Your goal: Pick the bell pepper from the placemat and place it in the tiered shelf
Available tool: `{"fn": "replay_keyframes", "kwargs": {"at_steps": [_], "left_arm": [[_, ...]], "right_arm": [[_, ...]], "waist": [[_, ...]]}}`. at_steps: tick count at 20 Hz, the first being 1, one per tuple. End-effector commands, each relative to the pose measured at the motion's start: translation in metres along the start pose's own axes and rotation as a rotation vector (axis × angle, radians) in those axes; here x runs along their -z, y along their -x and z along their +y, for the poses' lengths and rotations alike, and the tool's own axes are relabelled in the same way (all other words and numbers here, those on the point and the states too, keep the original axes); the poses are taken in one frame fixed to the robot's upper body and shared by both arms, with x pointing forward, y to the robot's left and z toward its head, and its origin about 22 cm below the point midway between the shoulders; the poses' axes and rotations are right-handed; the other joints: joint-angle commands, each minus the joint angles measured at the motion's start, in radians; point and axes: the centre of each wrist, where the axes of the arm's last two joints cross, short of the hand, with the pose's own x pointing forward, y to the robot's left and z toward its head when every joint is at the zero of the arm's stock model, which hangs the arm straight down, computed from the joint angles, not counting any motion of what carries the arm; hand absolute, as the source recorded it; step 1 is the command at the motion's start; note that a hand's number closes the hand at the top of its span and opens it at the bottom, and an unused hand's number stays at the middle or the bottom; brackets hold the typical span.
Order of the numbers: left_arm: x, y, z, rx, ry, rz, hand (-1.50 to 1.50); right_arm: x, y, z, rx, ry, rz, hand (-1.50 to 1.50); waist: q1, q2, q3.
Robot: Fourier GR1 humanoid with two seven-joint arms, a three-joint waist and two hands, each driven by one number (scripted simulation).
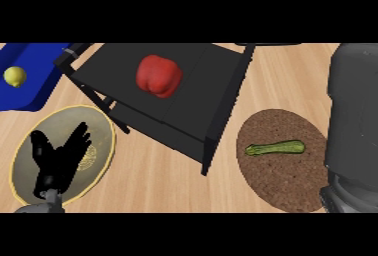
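Head view. Shows the red bell pepper (159,75) lying on the top tier of the black tiered shelf (199,107), off the placemat. Just right of the shelf, shows the round brown placemat (284,175) bearing a green zucchini (276,148). Left of the shelf, shows the left hand (59,152), fingers straight and spread, holding nothing, over a yellow-rimmed plate (100,130). Far left of the shelf, a lemon (15,76) in a blue tray (40,62). Far right of the shelf, only a grey forearm (354,115).

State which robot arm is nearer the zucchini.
Right: its grey forearm shows just right of the zucchini; the left robot hand rests far left, over the plate.
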Motion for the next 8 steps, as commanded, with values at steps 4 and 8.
{"fn": "replay_keyframes", "kwargs": {"at_steps": [4,8], "left_arm": [[-0.003,0.001,0.01,-0.002,0.016,0.018,0.0],[-0.004,-0.002,0.0,-0.017,0.017,0.005,0.0]], "right_arm": [[0.0,0.025,-0.089,0.027,0.016,0.116,-1.5],[0.006,0.025,-0.133,0.055,0.005,0.092,-1.5]], "waist": [[-0.006,0.002,-0.006],[0.006,0.005,-0.006]]}}
